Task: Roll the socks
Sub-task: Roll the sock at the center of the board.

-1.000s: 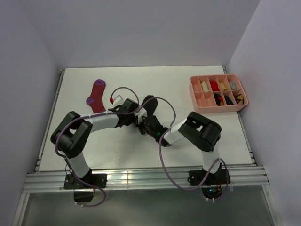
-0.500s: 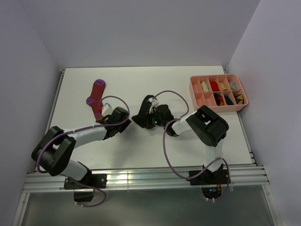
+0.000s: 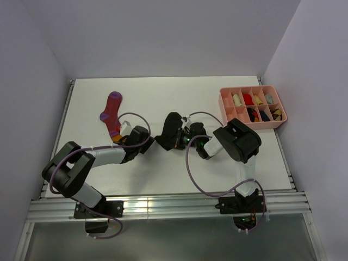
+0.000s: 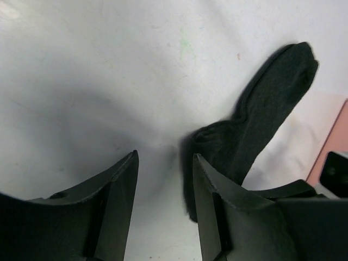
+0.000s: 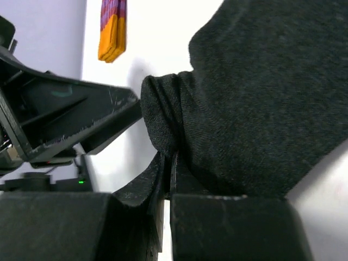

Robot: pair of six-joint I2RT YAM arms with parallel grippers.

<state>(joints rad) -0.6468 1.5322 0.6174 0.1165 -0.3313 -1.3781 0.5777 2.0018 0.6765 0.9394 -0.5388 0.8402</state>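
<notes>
The black ankle sock (image 3: 170, 129) lies mid-table, partly folded. My right gripper (image 3: 181, 140) is shut on a fold at its edge; the right wrist view shows the jaws (image 5: 169, 163) pinching the black fabric (image 5: 261, 98). My left gripper (image 3: 151, 143) is open and empty just left of the sock; in its wrist view (image 4: 163, 163) the sock (image 4: 261, 114) lies beside the right finger. The magenta sock (image 3: 112, 111) with purple stripes lies flat at the far left, its orange cuff (image 5: 111, 35) near the left arm. No loose cream sock is in view.
A pink compartment tray (image 3: 228, 117) with several small rolled items stands at the back right. Purple cables loop over both arms near the middle of the table. The left gripper's body (image 5: 70, 114) sits close to the right gripper.
The left gripper let go, drew back to the left, then moved right again next to the sock. The right gripper kept hold of the black sock and shifted it slightly right and toward the front.
</notes>
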